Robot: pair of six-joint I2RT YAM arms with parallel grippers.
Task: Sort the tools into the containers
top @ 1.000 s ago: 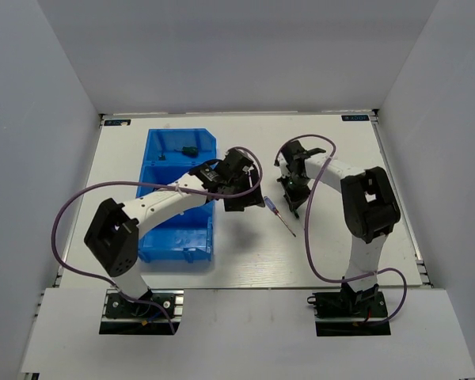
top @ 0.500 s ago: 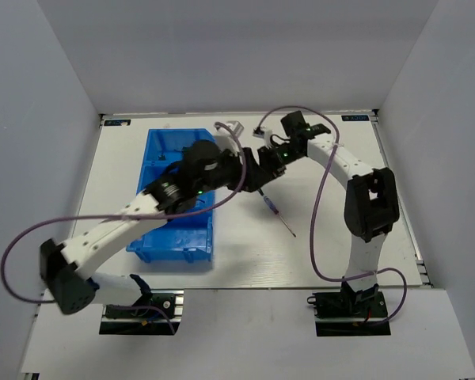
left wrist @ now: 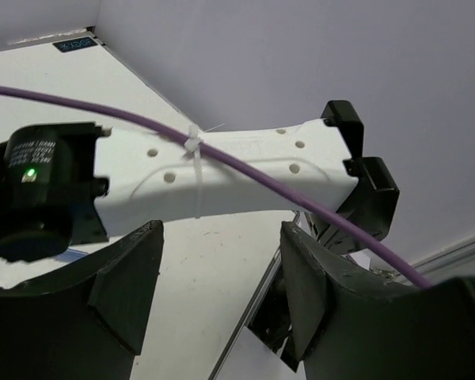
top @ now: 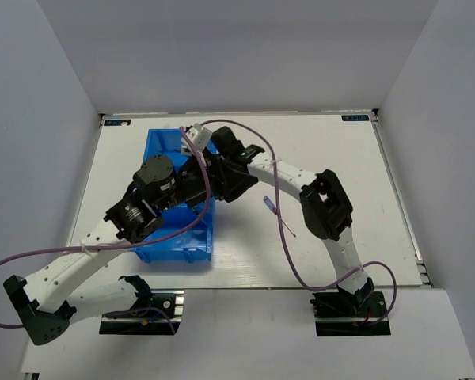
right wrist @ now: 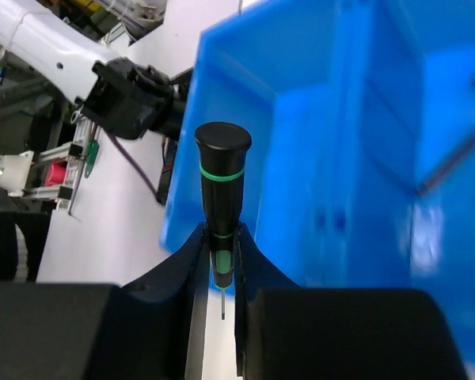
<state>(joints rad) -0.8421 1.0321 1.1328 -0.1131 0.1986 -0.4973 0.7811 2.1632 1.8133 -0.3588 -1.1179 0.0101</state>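
From above, a translucent bright-blue rectangular bin (top: 160, 146) sits on the flat white table (top: 348, 174), and both arms meet over its right rim. A thin blue-handled precision screwdriver (top: 277, 215) lies on the table to the right of the bin, apart from it.

In the left wrist view, the left gripper (left wrist: 222, 301) stands wide, its matte black angular fingers (left wrist: 127, 293) with nothing between them.

In the right wrist view, the right gripper (right wrist: 220, 269) pinches a screwdriver (right wrist: 222, 182) by its slim neck. Its smooth black round handle carries a green ring and is held in the air over the bin. A dark, thin hex key (right wrist: 451, 162) lies blurred inside one compartment.
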